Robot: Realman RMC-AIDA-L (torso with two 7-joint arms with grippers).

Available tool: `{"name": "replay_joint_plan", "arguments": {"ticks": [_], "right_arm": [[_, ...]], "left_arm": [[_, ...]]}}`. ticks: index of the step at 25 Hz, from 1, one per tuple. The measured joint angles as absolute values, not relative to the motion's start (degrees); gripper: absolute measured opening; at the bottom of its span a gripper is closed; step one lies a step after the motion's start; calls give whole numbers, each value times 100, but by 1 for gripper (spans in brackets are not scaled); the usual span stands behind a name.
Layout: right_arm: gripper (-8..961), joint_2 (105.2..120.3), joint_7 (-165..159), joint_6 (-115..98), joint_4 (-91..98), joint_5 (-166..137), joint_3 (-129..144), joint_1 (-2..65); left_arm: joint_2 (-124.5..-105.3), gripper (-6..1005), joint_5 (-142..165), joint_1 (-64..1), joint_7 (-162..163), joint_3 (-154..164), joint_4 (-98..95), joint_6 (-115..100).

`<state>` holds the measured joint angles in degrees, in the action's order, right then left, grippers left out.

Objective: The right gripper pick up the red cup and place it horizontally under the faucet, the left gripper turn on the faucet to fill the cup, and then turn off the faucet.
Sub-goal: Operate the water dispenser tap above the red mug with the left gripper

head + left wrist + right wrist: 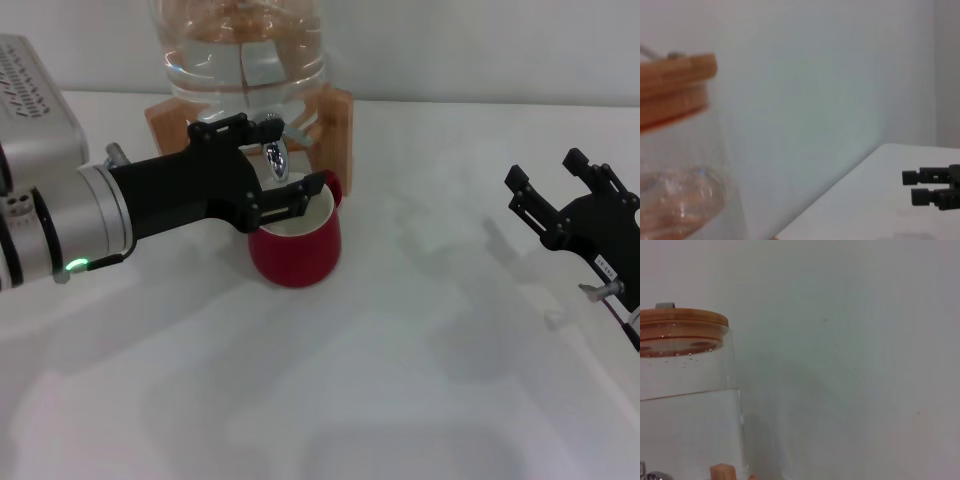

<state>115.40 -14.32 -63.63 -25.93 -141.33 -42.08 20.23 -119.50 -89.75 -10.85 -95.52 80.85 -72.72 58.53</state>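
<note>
The red cup (297, 252) stands upright on the white table, right under the chrome faucet (276, 157) of the glass water jar (243, 50). My left gripper (300, 153) reaches in from the left. Its black fingers are apart, one beside the faucet's top and one over the cup's rim, with the spout between them. My right gripper (545, 167) is open and empty, well to the right of the cup. It also shows far off in the left wrist view (935, 187).
The jar sits on a wooden stand (335, 125) at the table's back edge. Its wooden lid shows in the left wrist view (675, 80) and in the right wrist view (680, 320). A white wall is behind.
</note>
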Motion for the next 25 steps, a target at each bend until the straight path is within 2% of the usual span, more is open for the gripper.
{"name": "replay_joint_plan", "arguments": {"ticks": [25], "right_arm": [[808,11540,-1432,-6363,-2592,-14133,-4184,2030]], "left_arm": [[-11927,757,-8827,-1400,-9623,8138,-6964,5829]]}}
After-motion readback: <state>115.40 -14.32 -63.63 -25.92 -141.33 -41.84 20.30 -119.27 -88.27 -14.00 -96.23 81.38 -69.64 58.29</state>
